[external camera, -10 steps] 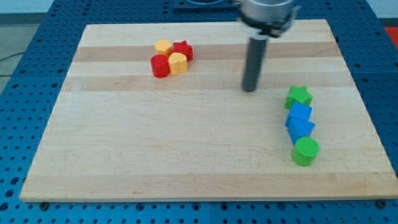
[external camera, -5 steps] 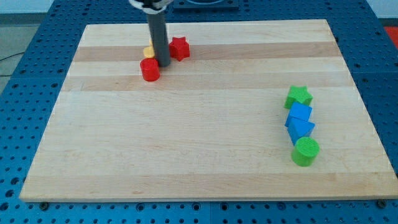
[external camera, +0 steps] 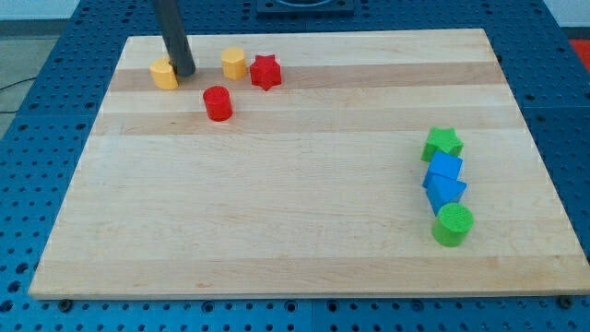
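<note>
My tip rests on the board near the view's top left, touching the right side of a yellow block. A second yellow block, a hexagon, lies to the tip's right, with a red star beside it. A red cylinder sits below and to the right of the tip. Far off at the view's right stand a green star, two blue blocks and a green cylinder in a column.
The wooden board lies on a blue perforated table. The tip is close to the board's top left edge.
The tip swept from the board's right middle to the cluster, then leftward. It pushed one yellow block left, and the cluster of red and yellow blocks has spread apart.
</note>
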### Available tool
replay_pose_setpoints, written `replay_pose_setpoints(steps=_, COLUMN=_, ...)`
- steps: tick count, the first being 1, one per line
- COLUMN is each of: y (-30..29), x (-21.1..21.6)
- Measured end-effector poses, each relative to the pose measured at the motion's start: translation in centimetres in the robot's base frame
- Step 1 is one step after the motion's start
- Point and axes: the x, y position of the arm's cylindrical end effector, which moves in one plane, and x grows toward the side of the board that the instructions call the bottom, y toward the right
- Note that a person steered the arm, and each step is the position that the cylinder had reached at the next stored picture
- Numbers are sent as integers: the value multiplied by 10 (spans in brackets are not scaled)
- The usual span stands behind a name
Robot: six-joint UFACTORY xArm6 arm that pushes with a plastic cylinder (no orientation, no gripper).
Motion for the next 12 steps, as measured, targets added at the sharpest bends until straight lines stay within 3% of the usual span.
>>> replay_pose_setpoints(steps=2, y=91, x=-71)
replay_pose_setpoints(steps=3, y=105, x=-52)
replay_pose_setpoints(steps=4, y=98, x=-26)
replay_pose_setpoints(steps=6, y=66, x=-27)
replay_pose_setpoints(steps=7, y=53, x=-48)
replay_pose_setpoints(steps=9, y=30, x=-12)
replay_pose_setpoints(steps=10, y=33, x=-33)
replay_pose_setpoints(steps=11, y=95, x=-81)
replay_pose_setpoints(steps=12, y=223, x=-67)
